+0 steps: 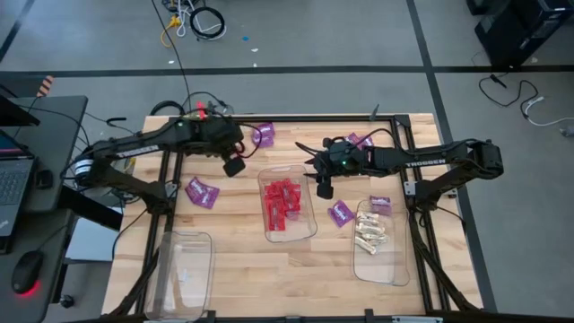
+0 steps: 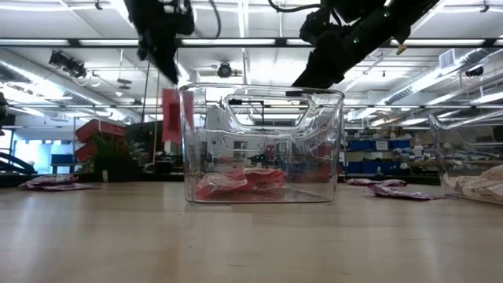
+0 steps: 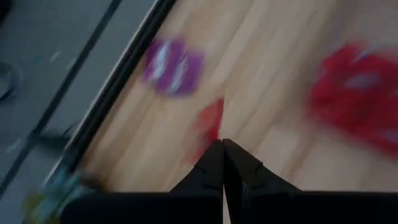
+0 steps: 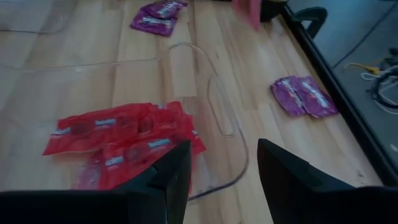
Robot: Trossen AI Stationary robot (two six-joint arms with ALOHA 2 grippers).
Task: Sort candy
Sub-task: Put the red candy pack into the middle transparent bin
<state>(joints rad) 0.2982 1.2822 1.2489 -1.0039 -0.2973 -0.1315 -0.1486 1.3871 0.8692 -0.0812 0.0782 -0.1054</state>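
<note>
Blurred red packet (image 3: 210,124) in shut left jaws.

Grey floor (image 1: 359,36) with cables (image 1: 199,20); black desk (image 1: 54,117) beside.

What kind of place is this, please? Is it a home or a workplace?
Most likely a workplace, a lab or warehouse-like hall: the low view shows long ceiling lights and shelving, and the high view shows a desk with a laptop and loose cables on the floor.

Shiny red candy packets (image 1: 282,205) filled the clear rectangular plastic bin (image 1: 307,231) at centre; purple packets (image 1: 201,192) lay at nine o'clock; whitish-cream wrapped pieces (image 1: 369,235) at three o'clock, on the pale wooden table (image 1: 269,269).
</note>
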